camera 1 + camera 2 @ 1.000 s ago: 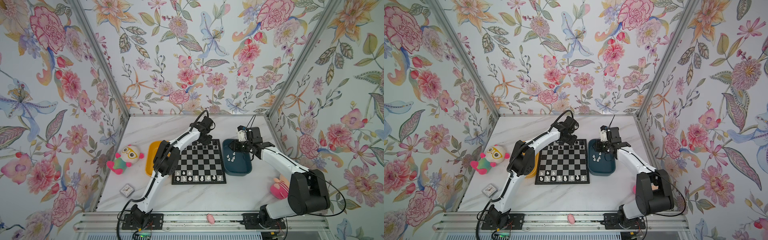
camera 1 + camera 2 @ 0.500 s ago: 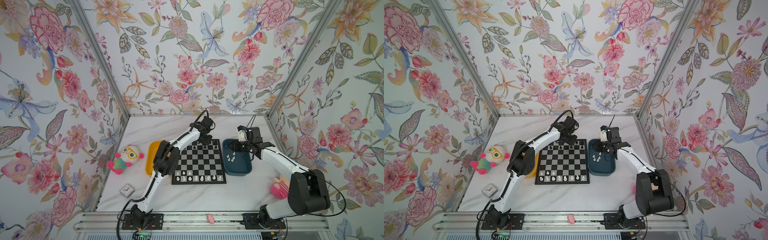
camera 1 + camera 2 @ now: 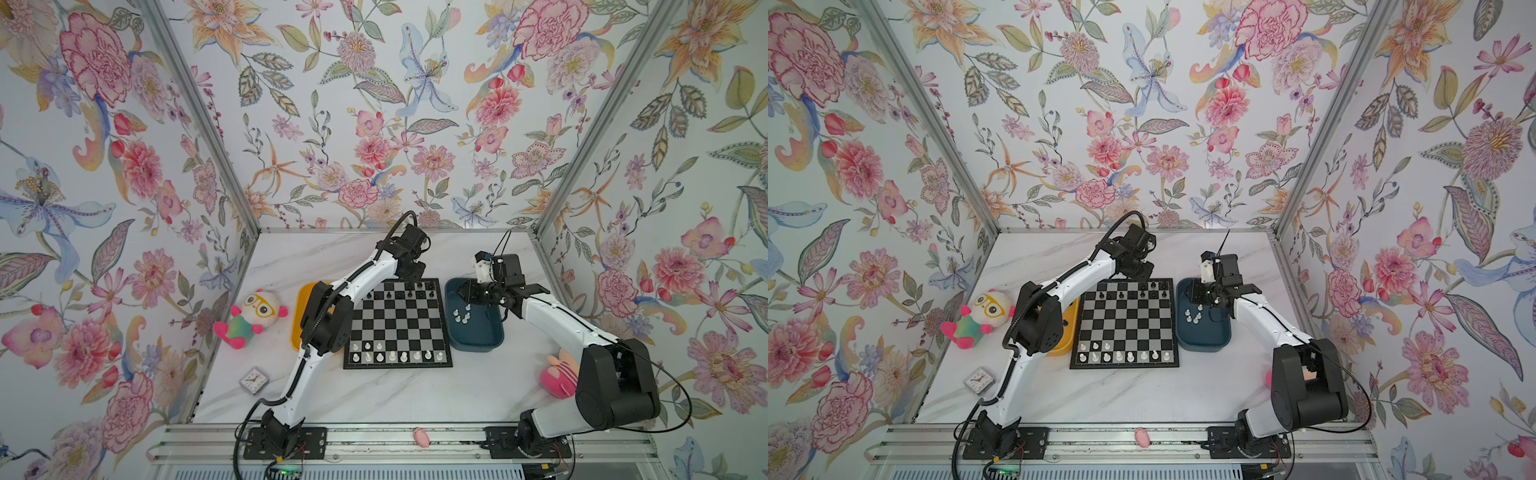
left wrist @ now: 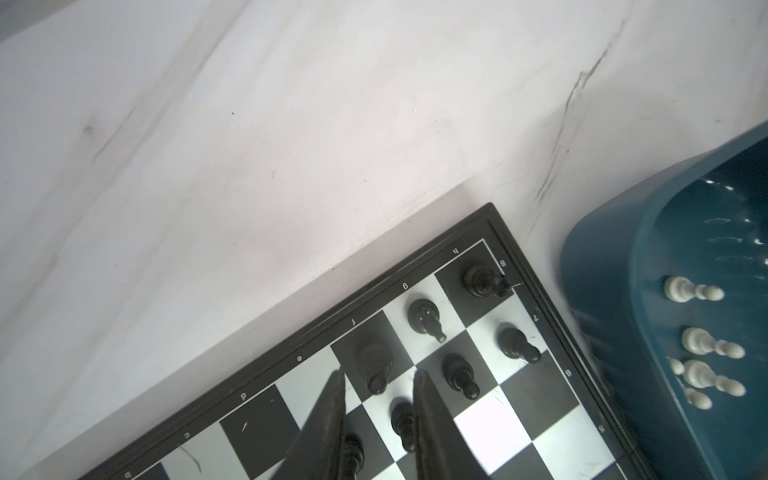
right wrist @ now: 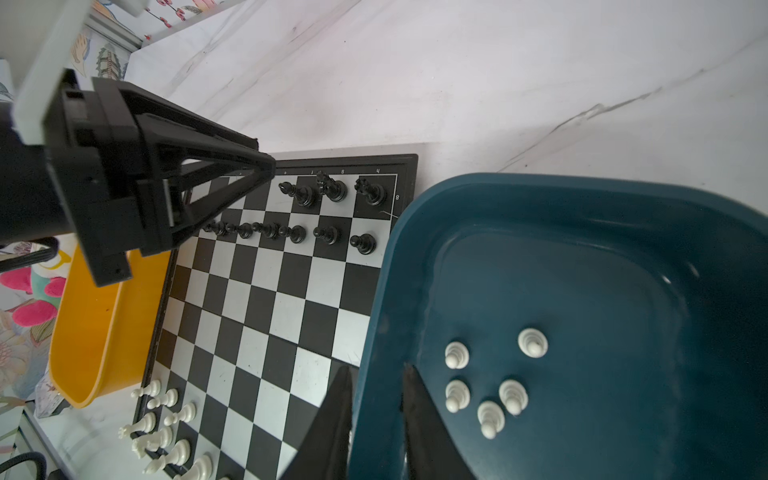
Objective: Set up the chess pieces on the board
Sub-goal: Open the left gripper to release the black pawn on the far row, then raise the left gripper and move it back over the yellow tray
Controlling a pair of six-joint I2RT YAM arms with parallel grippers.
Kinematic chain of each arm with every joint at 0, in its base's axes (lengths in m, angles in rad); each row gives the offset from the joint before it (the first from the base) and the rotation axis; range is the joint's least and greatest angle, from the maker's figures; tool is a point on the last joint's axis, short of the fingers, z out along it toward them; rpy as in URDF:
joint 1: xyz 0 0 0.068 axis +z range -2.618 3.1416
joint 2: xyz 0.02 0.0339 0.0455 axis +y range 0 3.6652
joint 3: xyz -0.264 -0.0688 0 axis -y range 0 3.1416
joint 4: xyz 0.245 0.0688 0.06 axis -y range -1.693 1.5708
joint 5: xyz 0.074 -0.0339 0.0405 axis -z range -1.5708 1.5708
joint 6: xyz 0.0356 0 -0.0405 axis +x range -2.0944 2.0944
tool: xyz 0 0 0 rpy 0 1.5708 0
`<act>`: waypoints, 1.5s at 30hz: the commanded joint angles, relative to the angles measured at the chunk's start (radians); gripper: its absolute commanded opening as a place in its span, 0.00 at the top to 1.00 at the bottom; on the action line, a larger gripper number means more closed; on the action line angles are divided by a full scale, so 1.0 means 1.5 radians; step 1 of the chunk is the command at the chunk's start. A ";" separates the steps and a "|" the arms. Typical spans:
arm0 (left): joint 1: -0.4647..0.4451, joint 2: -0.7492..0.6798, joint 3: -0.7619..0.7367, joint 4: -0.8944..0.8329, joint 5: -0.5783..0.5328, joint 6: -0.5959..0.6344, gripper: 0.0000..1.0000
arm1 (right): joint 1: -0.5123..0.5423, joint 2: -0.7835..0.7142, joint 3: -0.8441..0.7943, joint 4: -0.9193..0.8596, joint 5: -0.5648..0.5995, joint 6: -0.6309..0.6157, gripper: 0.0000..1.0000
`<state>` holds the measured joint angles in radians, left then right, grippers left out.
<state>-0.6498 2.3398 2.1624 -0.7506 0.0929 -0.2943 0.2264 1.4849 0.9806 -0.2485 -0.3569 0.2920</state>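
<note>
The board (image 3: 398,322) lies mid-table. Black chess pieces (image 3: 409,290) fill part of its two far rows, and white chess pieces (image 3: 390,356) stand along its near edge. Several white pawns (image 5: 490,390) stand in the dark blue tray (image 3: 478,336). My left gripper (image 4: 379,372) hovers over the far right part of the board. Its jaws are slightly apart, with a black bishop (image 4: 374,365) just past the tips and a black pawn (image 4: 403,422) standing between the fingers. My right gripper (image 5: 377,368) is open and empty above the blue tray's wall beside the board.
A yellow tray (image 3: 297,328) sits left of the board under the left arm. A plush with glasses (image 3: 253,313) and a small clock (image 3: 254,379) lie further left. A pink plush (image 3: 559,374) lies by the right arm's base.
</note>
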 commanded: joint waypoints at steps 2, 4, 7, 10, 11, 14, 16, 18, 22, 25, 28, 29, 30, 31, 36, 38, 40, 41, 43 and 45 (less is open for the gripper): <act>-0.006 -0.072 -0.015 -0.002 -0.037 0.020 0.68 | 0.003 -0.007 0.004 0.001 -0.003 0.005 0.76; -0.003 -0.099 -0.032 -0.003 -0.052 0.022 0.68 | 0.005 -0.006 0.006 0.001 -0.005 0.006 0.76; 0.004 -0.156 -0.078 0.000 -0.071 0.023 0.68 | 0.009 -0.004 0.010 0.001 -0.006 0.006 0.76; 0.017 -0.233 -0.167 0.021 -0.093 0.018 0.66 | 0.014 -0.002 0.014 0.001 -0.007 0.006 0.76; 0.022 -0.261 -0.201 0.027 -0.102 0.014 0.65 | 0.016 -0.002 0.016 0.000 -0.008 0.005 0.76; 0.042 -0.340 -0.299 0.041 -0.129 -0.004 0.66 | 0.020 -0.001 0.017 0.004 -0.007 0.006 0.76; 0.055 -0.390 -0.366 0.051 -0.140 -0.021 0.66 | 0.022 0.002 0.018 0.006 -0.007 0.006 0.76; 0.067 -0.438 -0.429 0.065 -0.153 -0.039 0.65 | 0.026 0.006 0.019 0.007 -0.007 0.006 0.76; 0.095 -0.524 -0.537 0.087 -0.171 -0.076 0.64 | 0.034 0.015 0.027 0.006 -0.009 0.004 0.76; 0.119 -0.585 -0.602 0.098 -0.175 -0.100 0.64 | 0.041 0.020 0.034 0.003 -0.010 0.002 0.76; 0.140 -0.624 -0.650 0.102 -0.177 -0.111 0.63 | 0.046 0.023 0.040 0.000 -0.006 -0.002 0.76; 0.148 -0.632 -0.661 0.102 -0.179 -0.113 0.63 | 0.048 0.024 0.041 0.000 -0.006 -0.001 0.76; 0.153 -0.639 -0.671 0.101 -0.180 -0.115 0.63 | 0.049 0.023 0.041 -0.001 -0.005 -0.002 0.76; 0.161 -0.643 -0.678 0.098 -0.184 -0.114 0.63 | 0.050 0.023 0.040 -0.002 -0.003 -0.002 0.76; 0.193 -0.645 -0.699 0.086 -0.197 -0.115 0.62 | 0.055 0.022 0.036 -0.001 0.003 0.000 0.76; 0.204 -0.642 -0.711 0.095 -0.193 -0.116 0.62 | 0.056 0.023 0.036 -0.002 0.005 0.001 0.76; 0.214 -0.638 -0.726 0.113 -0.179 -0.117 0.62 | 0.056 0.024 0.036 -0.001 0.006 0.000 0.76; 0.219 -0.634 -0.733 0.122 -0.169 -0.117 0.63 | 0.056 0.024 0.036 -0.002 0.007 0.001 0.76; 0.222 -0.623 -0.741 0.134 -0.155 -0.116 0.63 | 0.057 0.026 0.038 -0.003 0.008 0.000 0.76; 0.224 -0.609 -0.745 0.142 -0.148 -0.116 0.63 | 0.056 0.028 0.038 -0.004 0.007 0.000 0.76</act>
<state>-0.3222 1.3994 1.0626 -0.5785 -0.1581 -0.4580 0.3038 1.5059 1.0145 -0.2485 -0.3561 0.2916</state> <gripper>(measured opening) 0.374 0.239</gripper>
